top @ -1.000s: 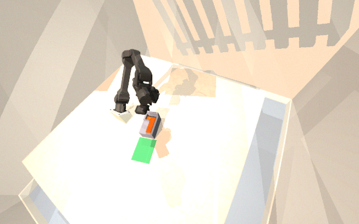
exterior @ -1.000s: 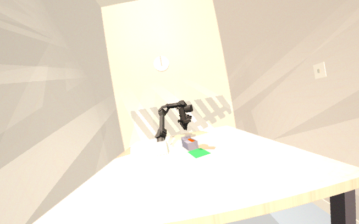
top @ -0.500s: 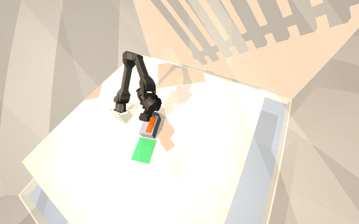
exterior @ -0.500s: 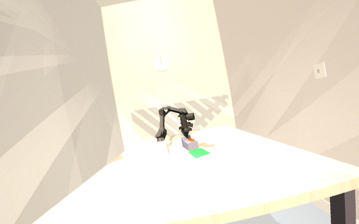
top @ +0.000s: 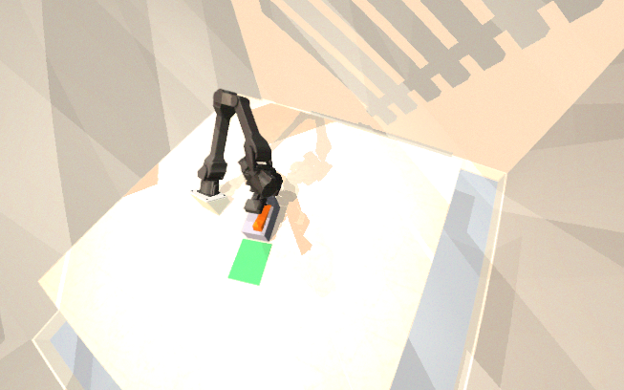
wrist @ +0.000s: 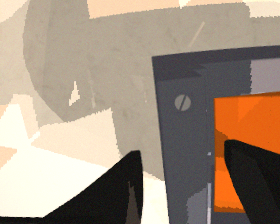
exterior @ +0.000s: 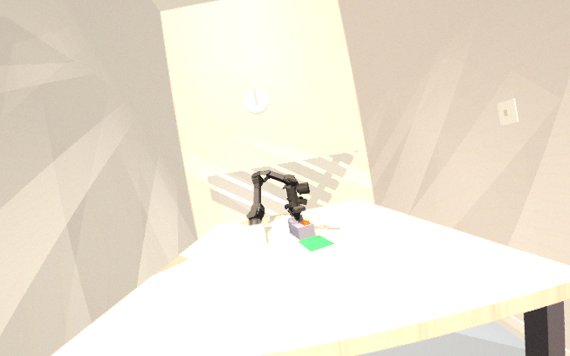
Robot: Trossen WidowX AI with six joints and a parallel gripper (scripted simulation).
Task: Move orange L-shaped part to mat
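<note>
The orange part point(top: 262, 218) point(exterior: 305, 222) point(wrist: 266, 120) is in the grey tray point(top: 253, 235) point(exterior: 300, 231) point(wrist: 181, 135). Its end nearer the mat stands tipped up above the tray's top; its other end is low, under the gripper. My gripper point(exterior: 298, 219) point(wrist: 183, 155) is partly open with nothing between its fingers. In the wrist view the right fingertip is over the part's low end, seemingly touching it, and the left fingertip is outside the tray's wall. In the top view the arm hides the fingertips. The green mat point(top: 249, 261) point(exterior: 316, 243) is bare.
The mat lies just beyond the tray's end, on the side away from the arm. The arm's base stands on a pale block point(top: 216, 203) left of the tray. A screw head point(wrist: 182, 102) shows on the tray's rim in the wrist view.
</note>
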